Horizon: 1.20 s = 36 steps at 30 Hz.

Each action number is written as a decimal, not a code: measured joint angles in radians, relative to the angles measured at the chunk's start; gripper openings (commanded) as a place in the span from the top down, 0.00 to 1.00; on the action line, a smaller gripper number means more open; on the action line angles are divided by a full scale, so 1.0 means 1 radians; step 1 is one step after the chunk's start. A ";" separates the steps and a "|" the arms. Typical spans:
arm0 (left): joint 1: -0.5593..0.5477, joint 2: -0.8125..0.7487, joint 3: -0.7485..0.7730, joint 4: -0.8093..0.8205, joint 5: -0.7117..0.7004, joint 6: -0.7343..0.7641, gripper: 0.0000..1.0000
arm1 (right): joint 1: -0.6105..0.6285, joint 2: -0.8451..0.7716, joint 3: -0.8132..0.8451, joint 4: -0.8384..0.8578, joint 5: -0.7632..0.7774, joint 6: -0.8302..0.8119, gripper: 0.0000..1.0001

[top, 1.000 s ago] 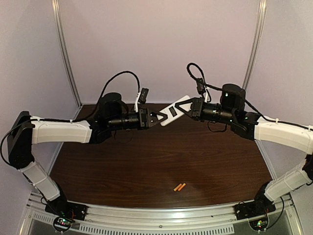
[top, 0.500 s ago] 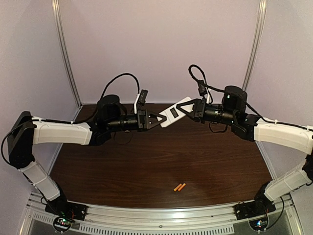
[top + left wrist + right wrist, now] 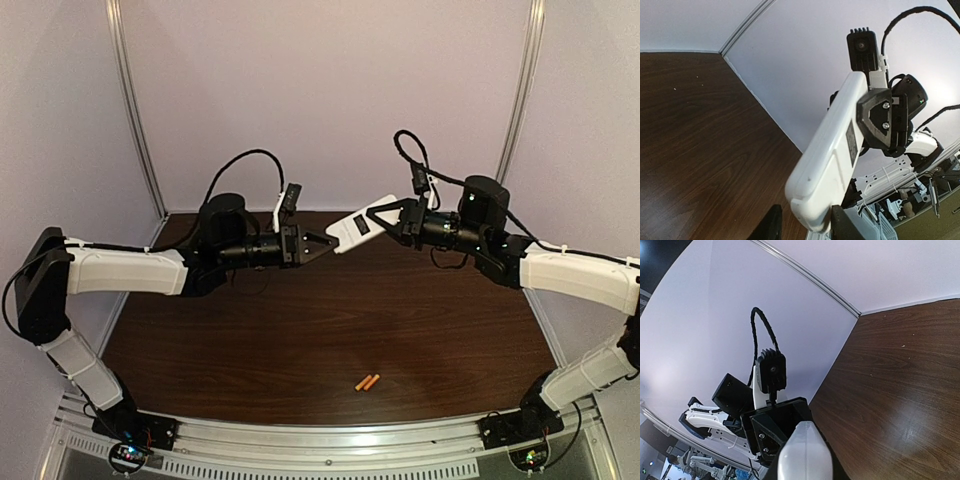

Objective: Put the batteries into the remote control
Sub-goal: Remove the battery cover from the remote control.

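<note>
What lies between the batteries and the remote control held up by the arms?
Only bare tabletop separates the batteries from the remote control, as the top external view shows.

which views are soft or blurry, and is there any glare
top external: soft, posts bowed by the lens, the batteries just orange smudges; left wrist: the remote control crisp; right wrist: remote's near tip blurred, sheen on the table.

Remote control point(image 3: 803, 452): near end outside right-wrist view.

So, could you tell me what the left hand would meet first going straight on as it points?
The remote control, whose near end lies right before the left hand; the right hand grips its far end.
</note>
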 measured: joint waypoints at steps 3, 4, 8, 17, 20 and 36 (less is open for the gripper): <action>0.000 0.000 0.000 -0.002 0.000 0.006 0.74 | 0.000 0.000 0.000 -0.013 0.005 -0.008 1.00; 0.000 0.000 0.000 -0.004 -0.001 0.007 0.76 | 0.000 0.000 0.000 -0.019 0.006 -0.013 1.00; 0.000 0.000 0.002 -0.032 -0.008 0.012 0.83 | 0.000 0.000 0.000 -0.048 0.013 -0.035 1.00; 0.002 0.000 0.005 -0.066 -0.013 0.019 0.99 | 0.000 -0.013 0.000 -0.137 0.071 -0.098 1.00; 0.002 0.000 0.005 -0.060 -0.009 0.019 1.00 | 0.000 -0.013 0.000 -0.145 0.076 -0.101 1.00; 0.018 -0.006 -0.022 0.014 0.017 0.020 1.00 | -0.097 -0.013 -0.002 -0.175 0.082 -0.098 1.00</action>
